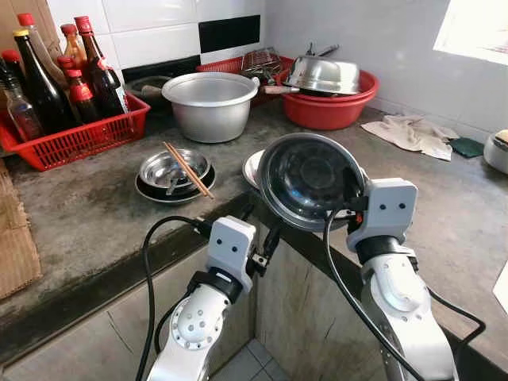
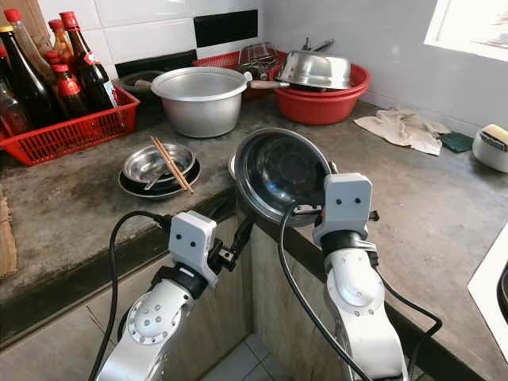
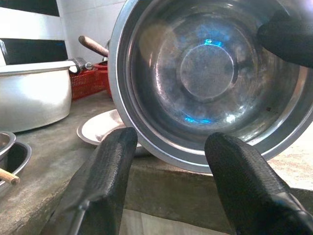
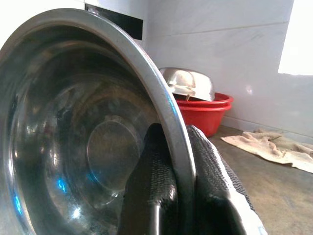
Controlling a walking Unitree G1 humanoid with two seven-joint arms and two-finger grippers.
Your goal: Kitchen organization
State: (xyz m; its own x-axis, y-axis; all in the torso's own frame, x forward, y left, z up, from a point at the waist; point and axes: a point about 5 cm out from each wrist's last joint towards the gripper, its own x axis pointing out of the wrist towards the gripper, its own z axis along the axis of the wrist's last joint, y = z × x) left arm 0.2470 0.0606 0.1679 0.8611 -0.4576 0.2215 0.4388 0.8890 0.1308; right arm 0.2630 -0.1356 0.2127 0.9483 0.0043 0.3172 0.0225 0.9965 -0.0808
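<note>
In the left eye view the right gripper (image 1: 352, 200) holds a steel bowl (image 1: 308, 179) by its rim, tilted on its side above the counter edge (image 1: 95, 230), over a flat plate (image 1: 252, 168), while the left gripper (image 1: 266, 246) waits just below the bowl and holds nothing. In the left wrist view its two fingers (image 3: 105, 181) are spread apart under the bowl, and in the right wrist view the right gripper's fingers (image 4: 151, 191) pinch the rim from both sides. I judge the tidying is at an early stage, because the bowl is lifted but not yet put away, and the small bowls with chopsticks (image 1: 187, 169), the big pot (image 1: 210, 105) and the cloth (image 1: 411, 133) are not yet sorted.
</note>
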